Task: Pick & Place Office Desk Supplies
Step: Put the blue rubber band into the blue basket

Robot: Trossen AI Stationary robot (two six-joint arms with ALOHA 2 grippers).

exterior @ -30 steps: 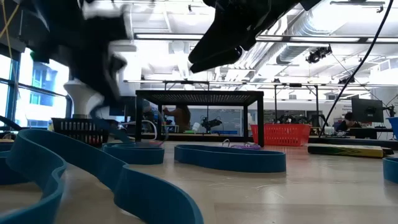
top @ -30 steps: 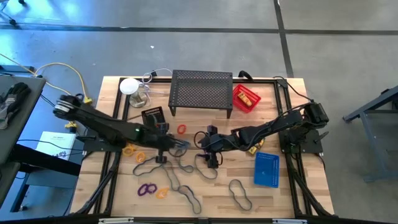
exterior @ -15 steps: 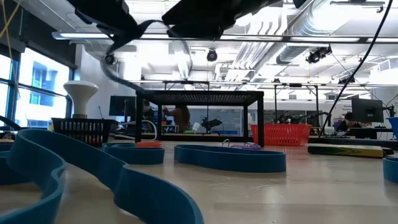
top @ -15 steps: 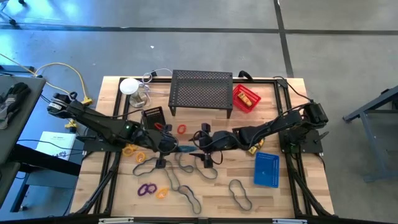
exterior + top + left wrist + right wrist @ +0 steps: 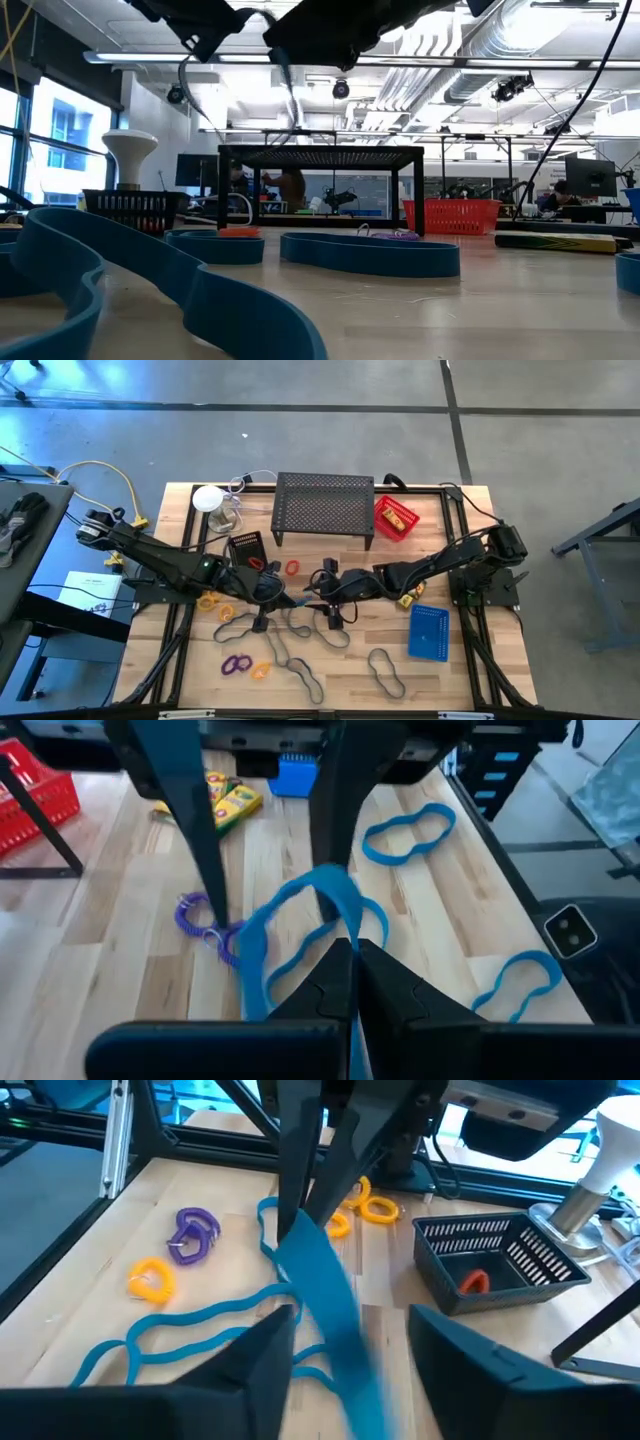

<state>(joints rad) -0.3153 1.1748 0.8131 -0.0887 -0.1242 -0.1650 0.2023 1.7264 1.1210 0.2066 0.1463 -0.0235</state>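
Observation:
My left gripper [image 5: 277,592] is shut on a blue elastic band [image 5: 297,598] above the table's middle. My right gripper [image 5: 316,592] faces it from the right, open, with a finger on either side of the band [image 5: 330,1315]; I cannot tell whether they touch it. Other bands [image 5: 290,660] [image 5: 385,672] lie flat on the wood near the front. Purple [image 5: 236,663], orange [image 5: 262,671], yellow [image 5: 208,601] and red [image 5: 291,568] rings lie around them. A yellow crayon box [image 5: 407,598] lies under the right arm. My left gripper pinches the band between its two shut fingers [image 5: 357,955], coming in slanting down from the table's left. A loop of the band [image 5: 325,880] stands out beyond the fingertips toward the right gripper. In the low view the band [image 5: 185,75] hangs slack, high above the table.
A black mesh tray [image 5: 246,546], a red tray [image 5: 394,518] and a blue tray [image 5: 429,632] stand on the table. The large black perforated stand [image 5: 324,507] is at the back centre. A white-topped glass object [image 5: 210,500] is at the back left.
My left gripper has risen and tipped up toward level, carrying the band up off the table; the band now hangs slack under it. My right gripper has tipped up toward level as well, and the band now lies between its fingers.

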